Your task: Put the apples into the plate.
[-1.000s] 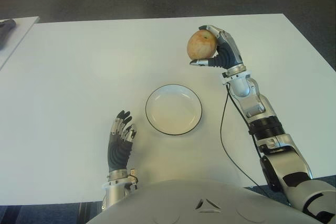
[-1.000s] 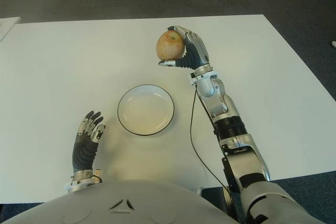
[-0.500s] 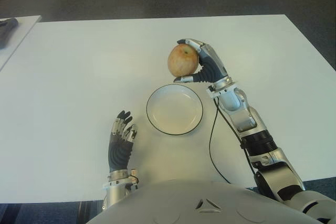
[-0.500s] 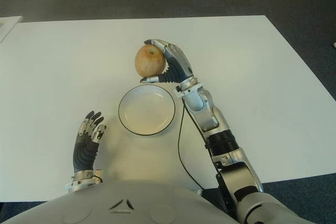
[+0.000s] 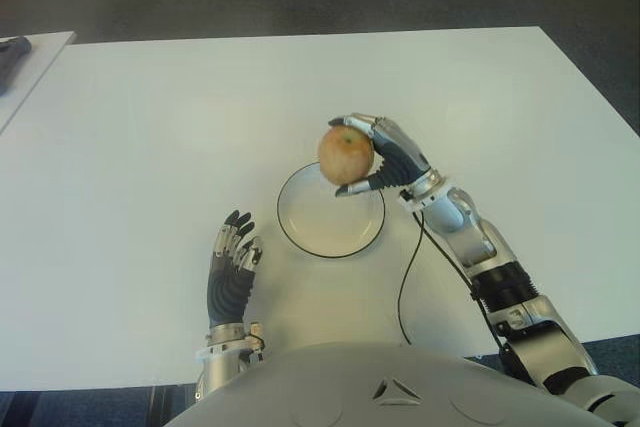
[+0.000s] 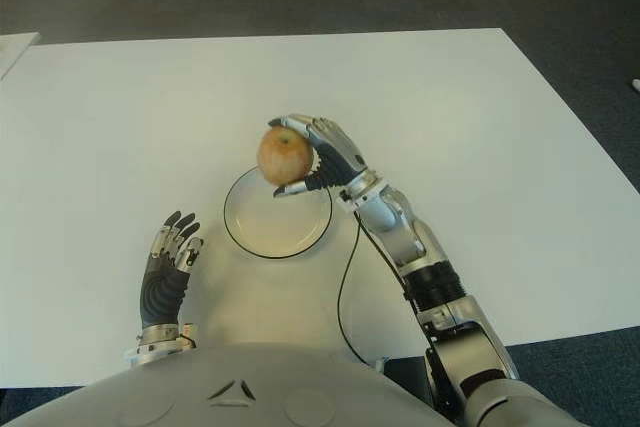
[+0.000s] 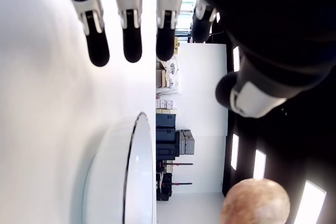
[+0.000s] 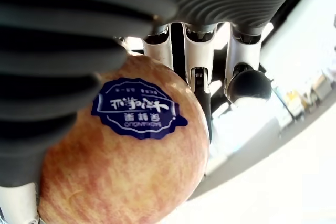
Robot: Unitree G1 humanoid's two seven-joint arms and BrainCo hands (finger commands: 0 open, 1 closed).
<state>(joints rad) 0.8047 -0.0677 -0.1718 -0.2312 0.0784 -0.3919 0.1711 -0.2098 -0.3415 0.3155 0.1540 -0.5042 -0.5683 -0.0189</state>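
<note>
A yellow-red apple (image 5: 345,155) with a blue sticker (image 8: 137,109) is held in my right hand (image 5: 378,154), fingers curled around it. The apple hangs above the far rim of the white plate (image 5: 322,228) with a dark edge, in the middle of the white table (image 5: 150,127). My left hand (image 5: 231,266) shows near the table's front edge, left of the plate, with fingers straight and nothing in it. In the left wrist view the plate (image 7: 113,182) is seen edge-on with the apple (image 7: 255,202) beyond it.
A black cable (image 5: 405,272) runs along my right forearm, over the table right of the plate. A second white surface (image 5: 25,62) with a dark object (image 5: 10,49) on it stands at the far left. Dark floor lies beyond the table.
My right hand has carried the apple from the far right of the table toward me and leftward, and lowered it over the plate's far rim. The left hand has not moved.
</note>
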